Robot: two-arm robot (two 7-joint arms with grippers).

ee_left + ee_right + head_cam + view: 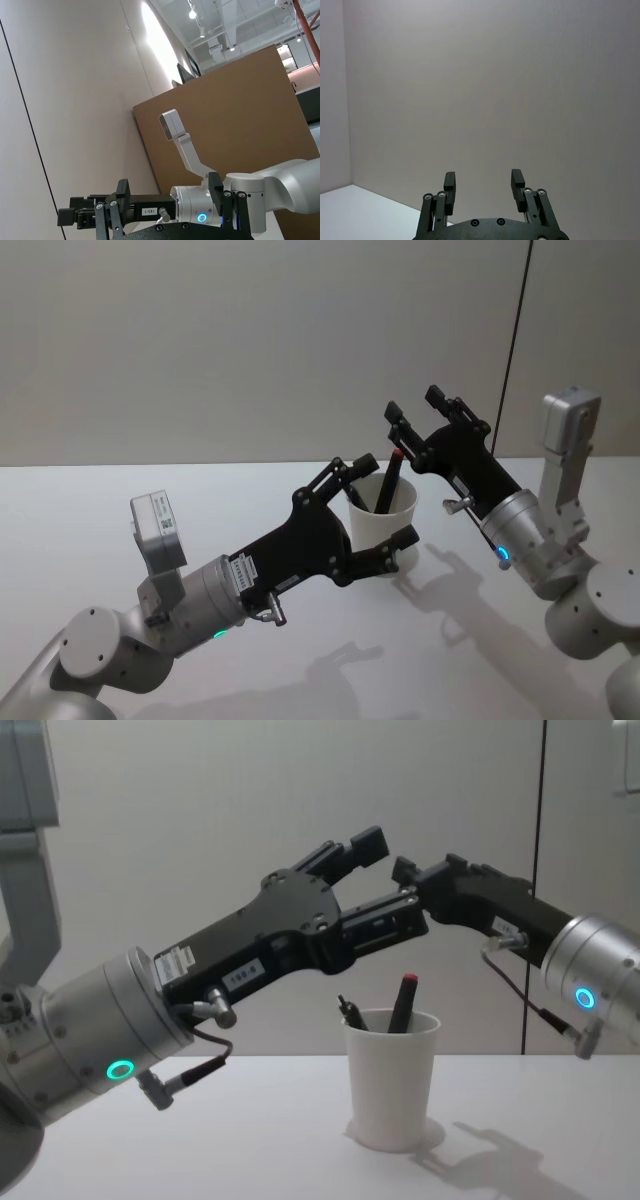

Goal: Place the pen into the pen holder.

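The pen holder (383, 523) is a white tapered cup standing upright on the table, also in the chest view (391, 1075). A black pen with a red tip (391, 480) (403, 1001) leans inside it beside a second dark pen (352, 1013). My left gripper (385, 502) (393, 878) is open and hovers above the cup with nothing between its fingers. My right gripper (414, 406) (483, 181) is open and empty, raised just above and behind the cup's rim, its tip (408, 871) close to the left gripper's fingers.
The white table (150, 500) spreads out around the cup. A plain grey wall stands behind, with a thin dark vertical line (515, 340) at the right. The left wrist view shows the right arm (240, 200) before a brown panel (240, 115).
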